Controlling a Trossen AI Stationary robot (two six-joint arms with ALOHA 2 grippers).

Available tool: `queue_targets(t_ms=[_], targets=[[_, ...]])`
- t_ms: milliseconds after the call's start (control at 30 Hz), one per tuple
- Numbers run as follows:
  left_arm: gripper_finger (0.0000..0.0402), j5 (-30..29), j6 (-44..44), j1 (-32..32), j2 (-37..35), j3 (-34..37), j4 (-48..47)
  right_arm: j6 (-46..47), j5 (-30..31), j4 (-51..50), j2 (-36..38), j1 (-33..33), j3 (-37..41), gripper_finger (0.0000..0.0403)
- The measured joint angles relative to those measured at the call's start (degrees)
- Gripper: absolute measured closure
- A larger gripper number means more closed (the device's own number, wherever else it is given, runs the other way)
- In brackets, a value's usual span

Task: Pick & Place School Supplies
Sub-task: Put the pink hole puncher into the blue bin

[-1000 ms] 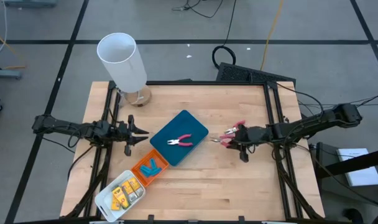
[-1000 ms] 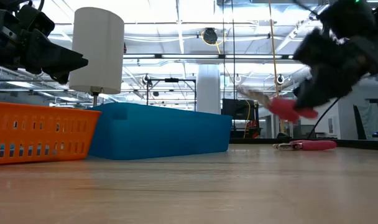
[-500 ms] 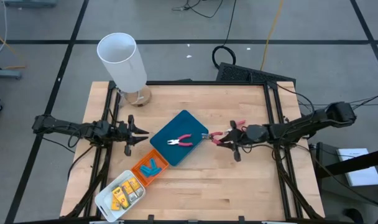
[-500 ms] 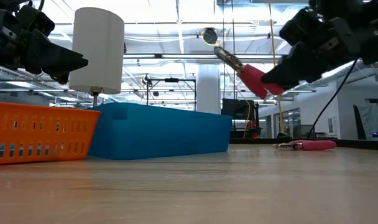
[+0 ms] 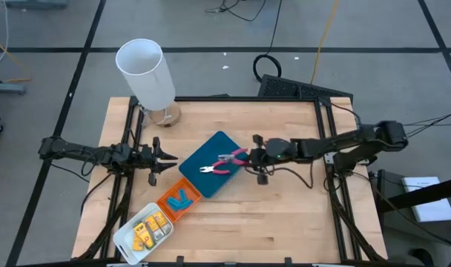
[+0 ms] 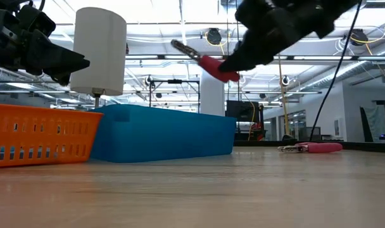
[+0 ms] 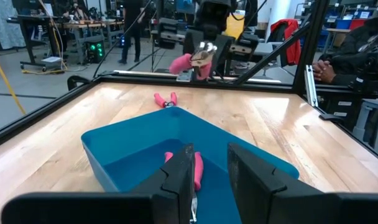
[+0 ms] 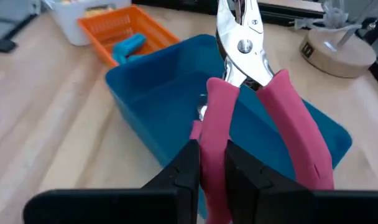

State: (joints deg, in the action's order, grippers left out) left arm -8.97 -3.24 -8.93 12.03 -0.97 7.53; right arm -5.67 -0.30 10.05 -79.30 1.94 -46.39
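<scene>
Where the high view looks down on the pale plank table (image 5: 285, 208), the right gripper (image 5: 249, 158) reaches over the right edge of the smooth blue tray (image 5: 213, 165), clamped on pink-handled pliers (image 5: 234, 156); a second pair (image 5: 214, 168) lies inside that tray. Left of the tray, the left gripper (image 5: 170, 158) hangs narrowly parted, empty. At table level, the gripped pliers (image 6: 202, 60) hover above the tray (image 6: 161, 132). From the right wrist, shiny metal jaws show beyond one rubbery handle held between closed fingers (image 8: 186, 168).
</scene>
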Motion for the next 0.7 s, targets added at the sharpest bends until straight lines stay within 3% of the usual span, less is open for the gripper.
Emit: queue_targets(t_ms=[400, 700], targets=[[0.0304, 0.0, 0.0, 0.0, 0.0, 0.0, 0.0, -3.6, -0.2, -1.5, -11.4, -5.1, -7.4, 0.0365], [0.0304, 0.0, 0.0, 0.0, 0.0, 0.0, 0.0, -2.6, -4.5, 2.0, -18.9, -5.7, -8.1, 0.0364]])
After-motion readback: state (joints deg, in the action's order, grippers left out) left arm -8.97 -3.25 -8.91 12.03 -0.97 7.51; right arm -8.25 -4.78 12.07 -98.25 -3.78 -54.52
